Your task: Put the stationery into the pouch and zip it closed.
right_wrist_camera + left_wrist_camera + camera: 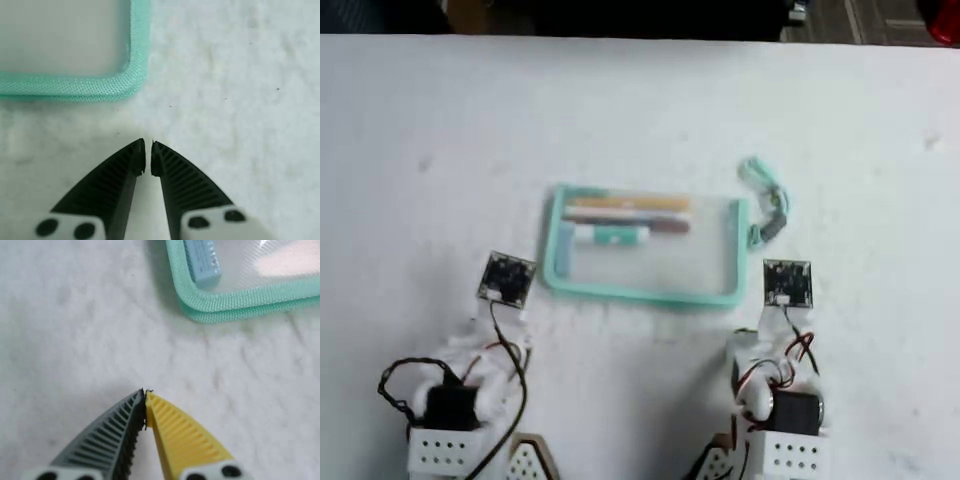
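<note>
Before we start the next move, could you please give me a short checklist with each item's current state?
1. Stationery within the pouch border: ok; the pens and eraser lie inside its outline.
2. Left gripper free: ok; shut on nothing, over the table just short of the pouch's near corner.
3. Right gripper free: ok; shut on nothing, near the other near corner.
4. Zipper closed: cannot tell.
5. Zipper strap accessible: ok; it lies uncovered on the table by the pouch's far right corner.
</note>
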Robot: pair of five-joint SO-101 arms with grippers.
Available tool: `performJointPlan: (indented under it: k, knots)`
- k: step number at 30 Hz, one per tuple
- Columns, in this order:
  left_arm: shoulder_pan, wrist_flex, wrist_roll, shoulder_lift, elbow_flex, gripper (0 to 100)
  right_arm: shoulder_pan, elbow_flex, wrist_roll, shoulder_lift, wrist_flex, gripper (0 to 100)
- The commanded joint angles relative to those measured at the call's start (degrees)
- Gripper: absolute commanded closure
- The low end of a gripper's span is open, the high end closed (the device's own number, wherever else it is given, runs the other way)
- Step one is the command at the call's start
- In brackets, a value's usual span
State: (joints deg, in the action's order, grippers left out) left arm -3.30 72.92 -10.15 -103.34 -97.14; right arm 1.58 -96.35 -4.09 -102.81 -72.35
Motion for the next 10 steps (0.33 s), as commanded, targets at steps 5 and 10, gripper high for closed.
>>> performJointPlan:
  k: [5, 10]
  knots:
    - [0.66, 0.44, -0.26, -0.31, 0.09, 98, 0.22, -0.53, 0.44, -0.31, -0.31, 98.1]
    - [0.66, 0.44, -0.26, -0.31, 0.09, 98, 0.31, -0.53, 0.44, -0.31, -0.31, 98.1]
